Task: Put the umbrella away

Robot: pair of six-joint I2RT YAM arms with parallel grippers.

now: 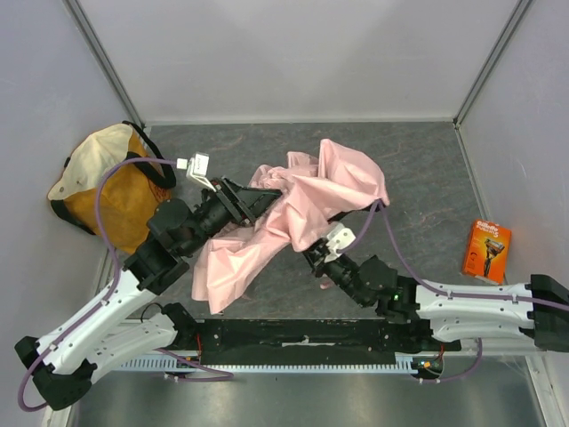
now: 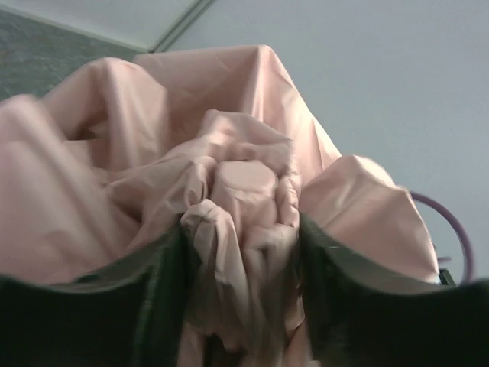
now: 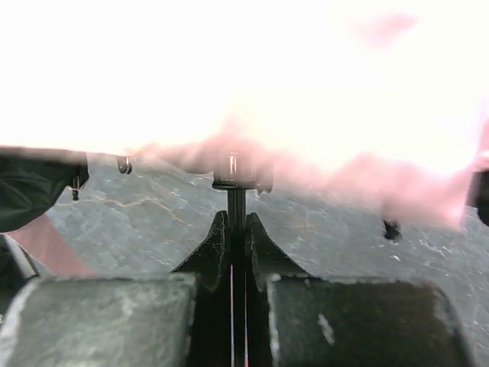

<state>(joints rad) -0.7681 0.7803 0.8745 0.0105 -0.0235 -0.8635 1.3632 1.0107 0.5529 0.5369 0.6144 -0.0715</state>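
left gripper opening around a bunched fold of the umbrella, canopy billowing above and beyond its fingers | right gripper pinched tight on a thin dark umbrella rod between its fingertips, pink fabric just ahead | tote bag well apart from both

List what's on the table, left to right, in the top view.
tote bag → pink umbrella → orange razor box
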